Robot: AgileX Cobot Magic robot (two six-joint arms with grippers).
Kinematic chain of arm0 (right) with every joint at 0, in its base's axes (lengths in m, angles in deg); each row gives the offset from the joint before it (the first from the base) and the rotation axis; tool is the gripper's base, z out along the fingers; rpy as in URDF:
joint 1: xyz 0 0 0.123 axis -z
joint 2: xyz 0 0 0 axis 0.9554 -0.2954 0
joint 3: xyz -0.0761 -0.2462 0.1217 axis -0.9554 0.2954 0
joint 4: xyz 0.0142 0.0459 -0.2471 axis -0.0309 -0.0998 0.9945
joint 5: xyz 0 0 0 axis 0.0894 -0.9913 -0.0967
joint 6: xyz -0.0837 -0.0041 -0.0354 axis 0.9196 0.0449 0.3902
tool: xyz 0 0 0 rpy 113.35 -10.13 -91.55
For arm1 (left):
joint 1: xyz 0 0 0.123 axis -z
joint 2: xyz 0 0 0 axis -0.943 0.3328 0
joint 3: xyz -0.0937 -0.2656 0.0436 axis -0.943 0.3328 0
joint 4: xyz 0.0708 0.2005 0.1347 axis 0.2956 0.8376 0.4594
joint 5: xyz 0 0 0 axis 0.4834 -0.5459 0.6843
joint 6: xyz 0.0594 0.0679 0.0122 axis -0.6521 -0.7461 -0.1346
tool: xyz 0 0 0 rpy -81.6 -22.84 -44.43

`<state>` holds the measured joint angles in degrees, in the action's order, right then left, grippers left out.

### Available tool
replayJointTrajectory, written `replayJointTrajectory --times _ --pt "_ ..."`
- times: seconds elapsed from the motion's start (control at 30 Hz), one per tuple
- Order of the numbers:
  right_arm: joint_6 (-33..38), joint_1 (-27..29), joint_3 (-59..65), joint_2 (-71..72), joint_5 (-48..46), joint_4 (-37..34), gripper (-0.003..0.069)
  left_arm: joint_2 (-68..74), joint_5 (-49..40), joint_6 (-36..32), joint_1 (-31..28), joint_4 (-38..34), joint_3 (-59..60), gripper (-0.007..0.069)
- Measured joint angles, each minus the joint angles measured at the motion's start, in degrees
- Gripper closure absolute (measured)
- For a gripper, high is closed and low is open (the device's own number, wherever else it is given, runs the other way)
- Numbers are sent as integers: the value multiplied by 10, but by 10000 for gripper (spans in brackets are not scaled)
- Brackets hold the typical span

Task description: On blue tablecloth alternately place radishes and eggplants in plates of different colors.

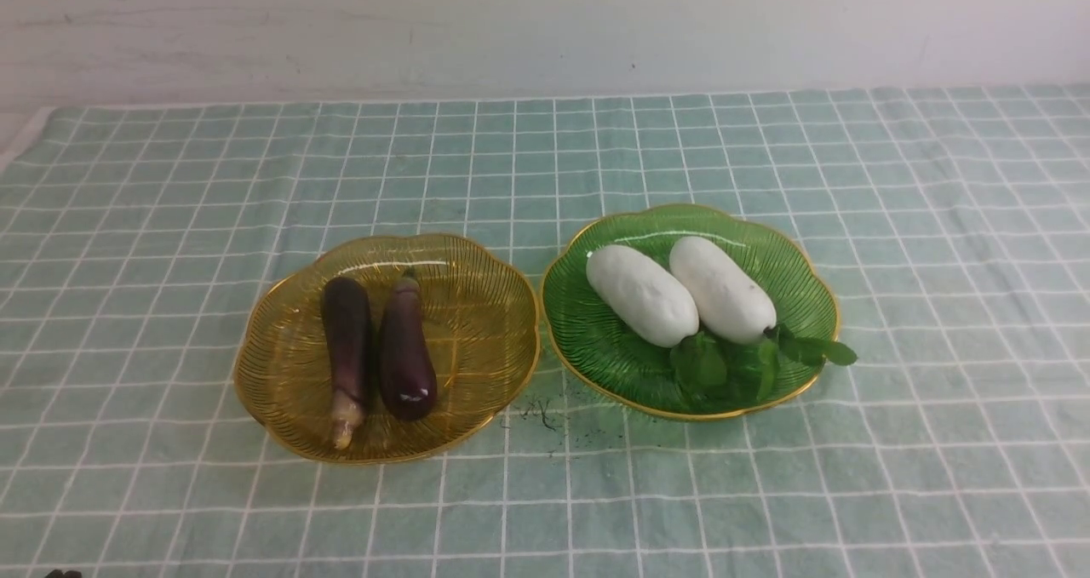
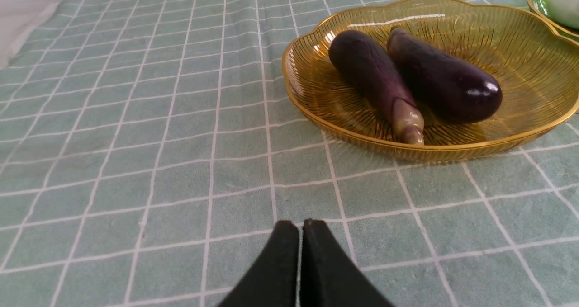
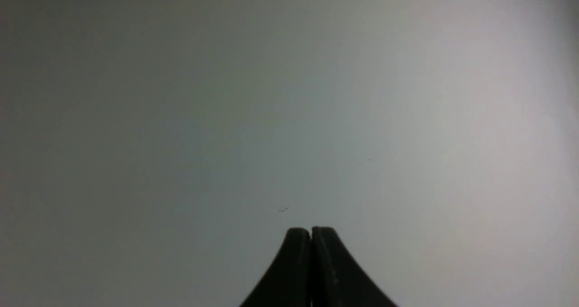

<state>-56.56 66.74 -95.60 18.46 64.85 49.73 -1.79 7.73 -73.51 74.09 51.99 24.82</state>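
A plain pale wall backs the bench, which is covered by the blue tablecloth (image 1: 170, 220) with its grid of thin white lines. On it sit two ribbed, gold-rimmed plates just beside each other: the amber plate (image 1: 485, 306) holds both eggplants, one with a pale stem end (image 1: 345, 340) and one with a glossy rounded end (image 1: 406, 352), lying side by side and touching or nearly so; the green plate (image 1: 596, 340) holds both radishes (image 1: 640, 294) (image 1: 722, 288), also side by side, their green leaves trailing toward the plate's rim. By the look of it the sorting is done: every vegetable is in a plate, each kind in its own colour, and nothing lies loose on the cloth, so little seems left beyond holding the arms clear. The left jaws (image 2: 301, 228) are clenched together on nothing, low over bare cloth, with the amber plate ahead of them and off to one side, well apart from the tips; a sliver of the green plate shows beyond it. The right jaws (image 3: 311, 234) are likewise clenched and empty, facing only a blank grey surface, so where they stand relative to the plates cannot be told. Neither arm shows in the front view, apart from a dark scrap at its lower edge too small to identify. Some dark specks mark the cloth between the plates; what they are is unclear.
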Motion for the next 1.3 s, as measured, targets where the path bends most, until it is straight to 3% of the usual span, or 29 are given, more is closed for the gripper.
replayJointTrajectory --times 0.17,0.3,0.6,0.67,0.8,1.3 --pt "53 5 1 0 -104 80 674 0 0 0 0 0 0 632" --pt "45 21 49 0 -182 141 674 0 0 0 0 0 0 632" --pt "-47 42 224 0 -173 192 674 0 0 0 0 0 0 632" --pt "-113 52 251 -1 -184 196 674 0 0 0 0 0 0 632" --pt "-177 58 252 -1 -184 210 674 0 -2 0 0 0 1 632" --pt "-202 62 252 -1 -184 218 674 0 -3 0 0 0 2 632"
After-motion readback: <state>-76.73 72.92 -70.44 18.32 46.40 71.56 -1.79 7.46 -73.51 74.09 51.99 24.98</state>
